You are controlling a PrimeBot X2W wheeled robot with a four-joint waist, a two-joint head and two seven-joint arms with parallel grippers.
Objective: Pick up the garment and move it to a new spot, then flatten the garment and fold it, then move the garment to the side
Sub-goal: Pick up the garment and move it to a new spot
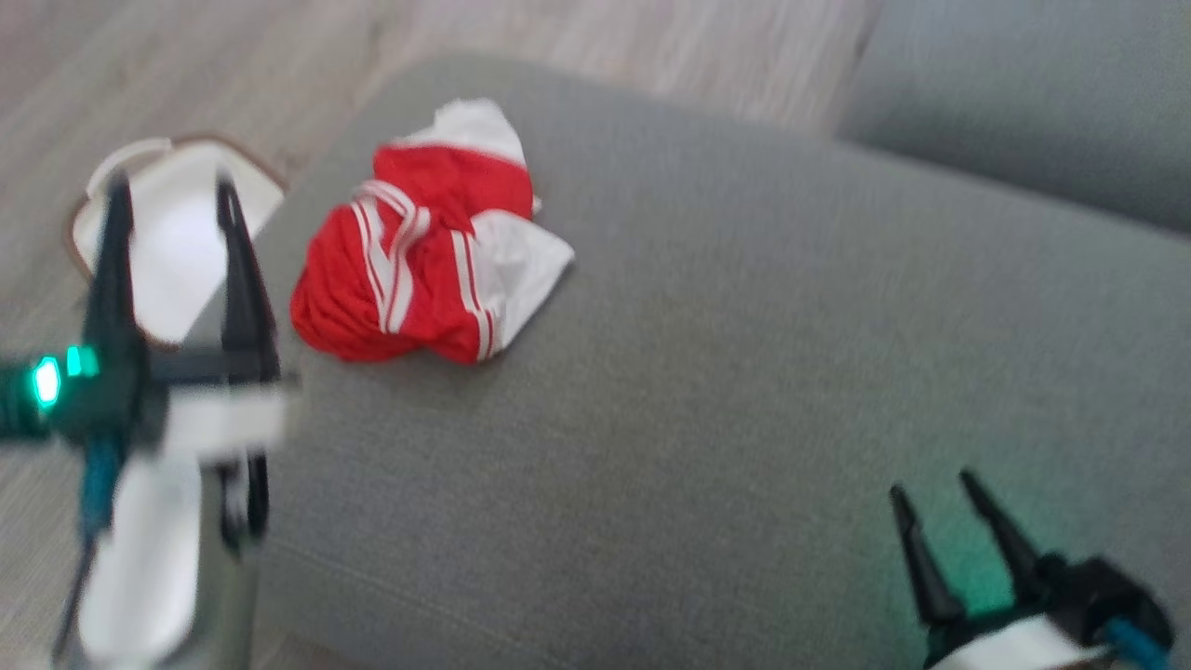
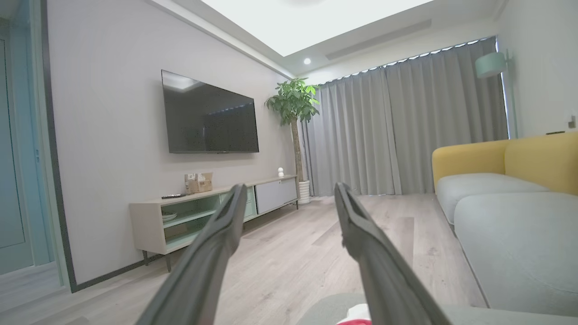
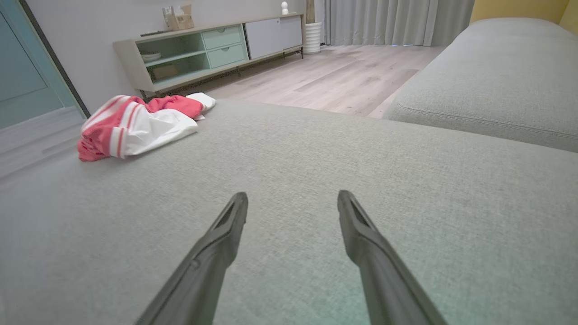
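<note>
Hanging over the left edge of the grey cushion, the left gripper shows its two dark fingers spread wide with nothing between them (the head view blurs this arm). Beneath it, on the wood floor, sits a white object with a brown rim, just beside the cushion's edge. The left wrist view looks level between the fingers of the same gripper and out across open floor to a low cabinet by the wall. A sliver of the garment shows at that view's bottom edge.

The garment, red with white stripes and white panels, lies crumpled on the cushion near its far left corner. Its red bulge is close to the left edge, its white top close to the far edge, and no part hangs over. From the right wrist view it lies well apart from the fingers, up and to the left, with bare fabric in between.

To the garment's right the cushion runs flat and bare across its whole middle and near side. The right gripper hovers low over the near right part, its fingers parted and holding nothing, well away from the garment. Its own camera shows the gripper pointing out over the grey fabric. Past the cushion's far right edge a narrow gap leads to a second grey cushion.
</note>
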